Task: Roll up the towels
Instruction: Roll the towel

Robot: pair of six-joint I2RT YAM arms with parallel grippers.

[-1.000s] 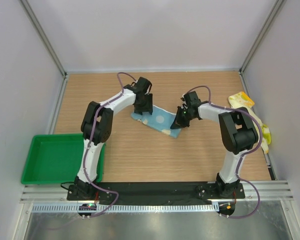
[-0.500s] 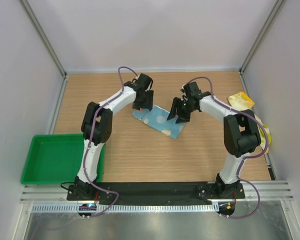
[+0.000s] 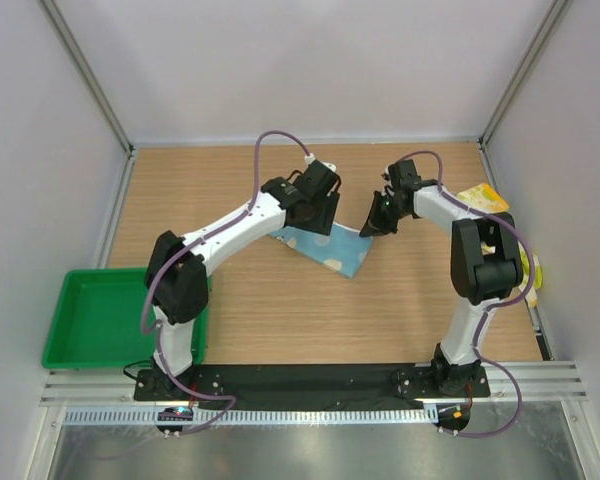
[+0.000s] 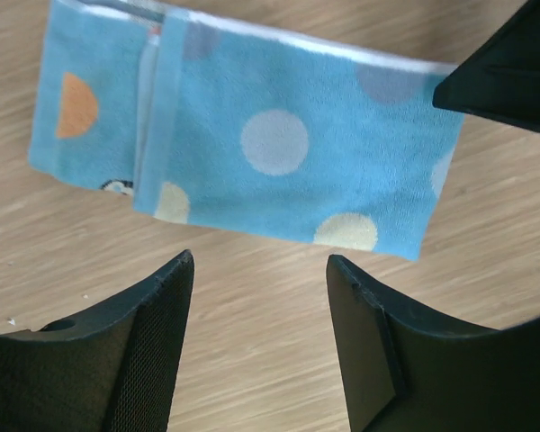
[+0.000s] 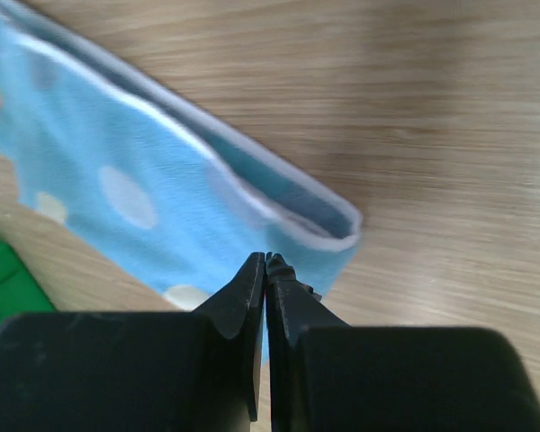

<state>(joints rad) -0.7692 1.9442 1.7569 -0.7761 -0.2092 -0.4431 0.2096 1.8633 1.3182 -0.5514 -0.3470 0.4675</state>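
Tray (image 3: pixel 110 320), green plastic, sits at the far left of the table (image 3: pixel 280 320), well apart from both towels. Left gripper (image 4: pixel 256 265) hangs over bare wood with its jaws wide apart and nothing between them, just beside the long edge of the blue dotted towel (image 4: pixel 270 153). That towel lies flat mid-table, folded into a long strip with a narrower fold at one end, between the two grippers. Right gripper (image 5: pixel 265 261) has its fingers pressed together at the towel's doubled white-edged end; cannot tell whether any cloth is pinched. Yellow towel (image 3: pixel 483 198) lies crumpled at the far right edge against the wall, beyond the right arm, untouched and not rolled.
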